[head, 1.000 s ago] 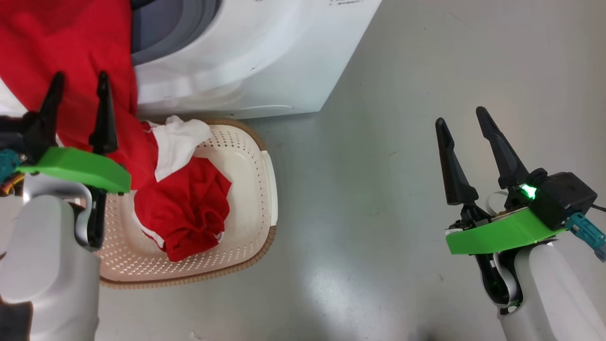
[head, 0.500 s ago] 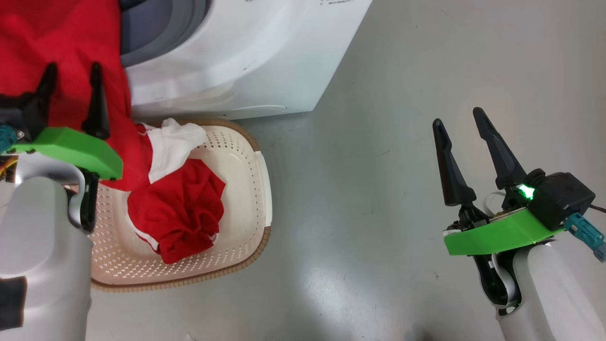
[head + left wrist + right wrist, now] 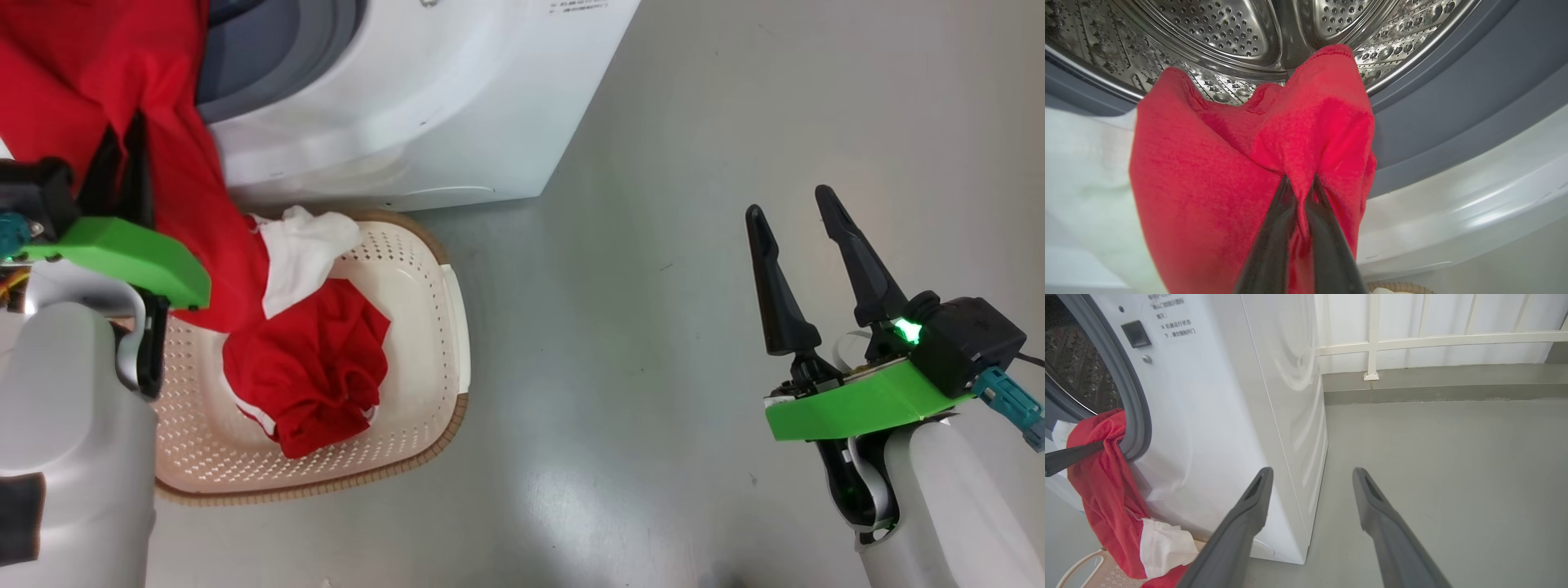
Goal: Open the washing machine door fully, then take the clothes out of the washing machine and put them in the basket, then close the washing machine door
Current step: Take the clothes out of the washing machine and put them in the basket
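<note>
A red garment of the clothes (image 3: 1229, 163) hangs out of the washing machine (image 3: 408, 98) drum opening, over the grey gasket and down into the basket (image 3: 424, 269). My left gripper (image 3: 1300, 179) is shut on a fold of that red fabric just below the drum mouth. In the head view the left gripper (image 3: 124, 139) sits at the far left with red cloth (image 3: 73, 73) around its fingers. More red and white clothes (image 3: 310, 359) lie bunched in the basket. Off to the right, my right gripper (image 3: 789, 202) hovers open over the floor with nothing in it. The washing machine door is out of view.
The cream basket stands on the grey floor against the machine's front lower edge. In the right wrist view the machine's white side panel (image 3: 1290, 396) is close on the left of my right gripper (image 3: 1312, 473). A white railing (image 3: 1372, 343) lines the far wall.
My left gripper's fingers have closed together on the red garment, pinching it into a fold. The right arm has stayed put. The head camera shifted slightly early on.
</note>
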